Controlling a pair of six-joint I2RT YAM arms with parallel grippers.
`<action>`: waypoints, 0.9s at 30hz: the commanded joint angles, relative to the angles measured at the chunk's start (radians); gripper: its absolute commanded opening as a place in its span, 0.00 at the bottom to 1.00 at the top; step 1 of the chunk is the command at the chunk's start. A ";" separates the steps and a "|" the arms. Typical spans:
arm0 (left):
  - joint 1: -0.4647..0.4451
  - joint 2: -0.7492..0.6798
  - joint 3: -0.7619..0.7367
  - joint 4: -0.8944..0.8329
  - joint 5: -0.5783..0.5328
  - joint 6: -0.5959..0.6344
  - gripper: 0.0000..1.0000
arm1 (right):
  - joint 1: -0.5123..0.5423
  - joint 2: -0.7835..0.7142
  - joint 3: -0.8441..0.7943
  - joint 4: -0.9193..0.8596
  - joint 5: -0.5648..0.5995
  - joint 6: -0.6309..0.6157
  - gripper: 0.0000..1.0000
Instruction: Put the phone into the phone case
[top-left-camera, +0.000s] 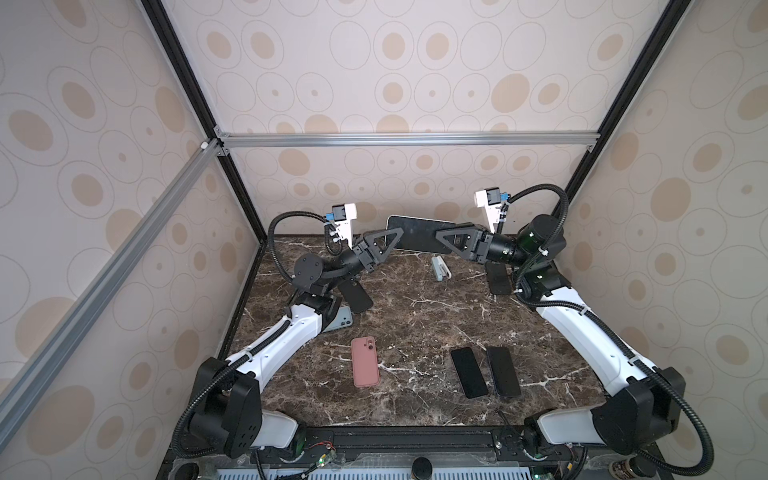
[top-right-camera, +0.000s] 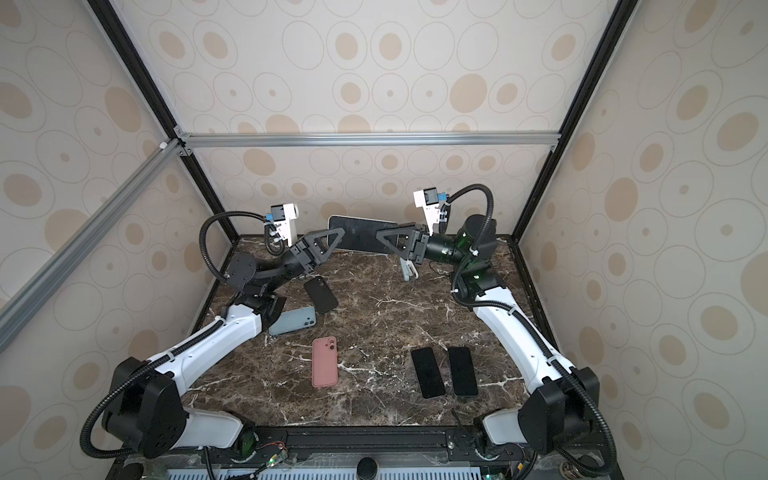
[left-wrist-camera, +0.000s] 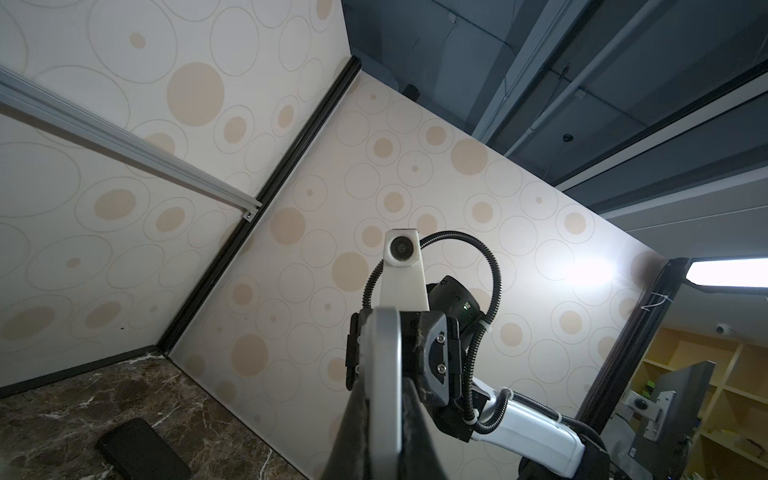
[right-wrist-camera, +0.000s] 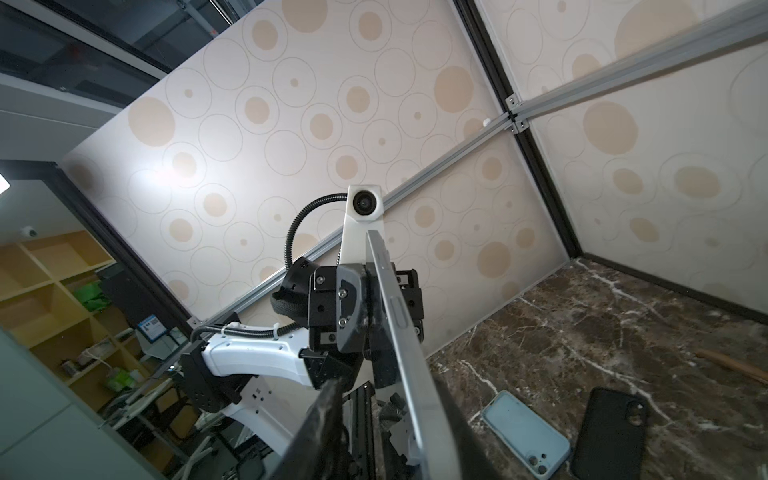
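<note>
The left of two robot arms holds a silver-edged black phone (top-left-camera: 417, 235) (top-right-camera: 359, 235) aloft between them, lengthwise and on its edge, above the far end of a dark brown marble-patterned table (top-left-camera: 415, 316).

The left gripper (top-left-camera: 392, 235) (top-right-camera: 336, 235) is clamped on the phone's left end. Its wrist view shows the silver edge (left-wrist-camera: 384, 374) pinched tight between the two dark fingers (left-wrist-camera: 419, 415).

The right gripper (top-left-camera: 436, 237) (top-right-camera: 378, 237) straddles the opposite end. In its wrist view the phone's edge (right-wrist-camera: 395, 311) runs between the jaws, with one finger (right-wrist-camera: 457, 428) against the phone and a wide gap beside the other. This gripper does not have a firm hold yet.

On the table below, a pink rectangular phone case (top-left-camera: 365, 361) (top-right-camera: 324, 361) with a camera cut-out lies near the front, left of centre. A black phone case (top-left-camera: 355, 296) (top-right-camera: 320, 294) lies at an angle beneath the left arm. Just beside it is a light-blue phone-shaped item (top-right-camera: 293, 321) (right-wrist-camera: 525, 432) with camera lenses showing, partly hidden by the arm in a top view.

Two flat black phones (top-left-camera: 468, 372) (top-left-camera: 503, 371) lie side by side near the front right, screens up. A small pale-blue clip-like object (top-left-camera: 440, 268) (top-right-camera: 409, 270) sits on the table under the raised phone.
</note>
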 joint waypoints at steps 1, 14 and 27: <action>-0.003 -0.027 0.039 0.082 -0.013 -0.022 0.00 | 0.005 -0.004 0.010 0.063 -0.031 0.024 0.19; -0.004 -0.260 -0.027 -0.613 -0.289 0.448 0.64 | 0.005 -0.091 0.004 -0.225 0.143 -0.140 0.00; -0.145 -0.358 -0.341 -1.435 -0.593 0.441 0.53 | 0.005 -0.189 -0.061 -0.627 0.391 -0.390 0.00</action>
